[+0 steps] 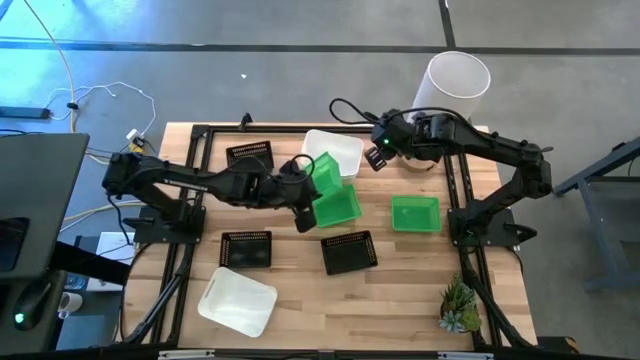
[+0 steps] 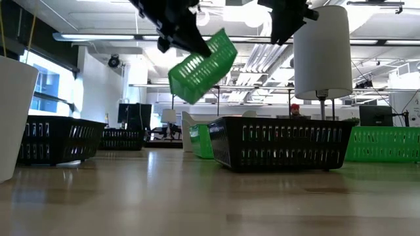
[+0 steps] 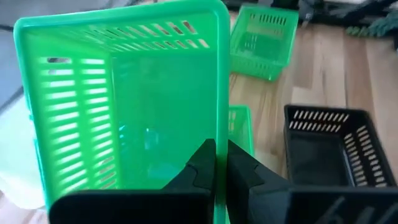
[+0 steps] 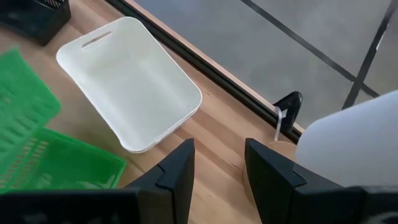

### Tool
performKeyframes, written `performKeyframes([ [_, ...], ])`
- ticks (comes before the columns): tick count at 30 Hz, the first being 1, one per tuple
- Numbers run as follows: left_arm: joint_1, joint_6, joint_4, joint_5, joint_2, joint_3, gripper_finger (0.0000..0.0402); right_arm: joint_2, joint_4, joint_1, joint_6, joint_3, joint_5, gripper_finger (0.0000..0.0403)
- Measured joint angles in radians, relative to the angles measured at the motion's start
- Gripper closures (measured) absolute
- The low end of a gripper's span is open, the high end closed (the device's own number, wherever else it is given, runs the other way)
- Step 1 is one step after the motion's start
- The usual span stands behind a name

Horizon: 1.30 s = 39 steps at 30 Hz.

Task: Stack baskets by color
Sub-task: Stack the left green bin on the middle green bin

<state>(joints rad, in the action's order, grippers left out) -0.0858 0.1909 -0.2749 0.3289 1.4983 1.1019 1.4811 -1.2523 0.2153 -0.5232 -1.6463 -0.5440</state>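
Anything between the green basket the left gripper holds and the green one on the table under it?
Nothing visible. The left gripper holds the tilted green basket in the air, directly over the second green basket.

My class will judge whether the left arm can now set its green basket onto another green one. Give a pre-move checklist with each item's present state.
1. Grip: left tool shut on the rim of the lifted green basket: ok.
2. Lifted clear of the table: basket hangs tilted in the air in the low view: ok.
3. Target free: green basket on the table directly below, nothing visible inside: ok.
4. Basket level for nesting: steeply tilted: not ok.
5. Right tool out of the way: open, empty, near the white basket at the table's far edge: ok.
6. Exact alignment over the target: cannot tell.
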Motion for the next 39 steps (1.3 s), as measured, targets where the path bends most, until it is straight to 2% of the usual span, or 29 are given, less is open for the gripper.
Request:
performKeyframes([
  [6,-0.008,0.014,0.044,-0.008,0.063,-0.001,0.0401,0.000,-0.007,0.000,-0.001,0.000,-0.004,0.0274],
  [15,-0.001,0.022,0.086,-0.076,0.125,0.001,0.0402,0.000,-0.013,0.000,-0.001,0.000,-0.028,0.0274],
  [25,0.008,0.015,0.122,-0.082,0.204,-0.001,0.0401,0.000,-0.023,0.000,-0.001,0.000,-0.028,0.0274],
  [39,0.009,-0.102,0.067,-0.110,0.212,-0.001,0.0401,0.000,-0.032,0.000,-0.001,0.000,-0.024,0.0274],
])
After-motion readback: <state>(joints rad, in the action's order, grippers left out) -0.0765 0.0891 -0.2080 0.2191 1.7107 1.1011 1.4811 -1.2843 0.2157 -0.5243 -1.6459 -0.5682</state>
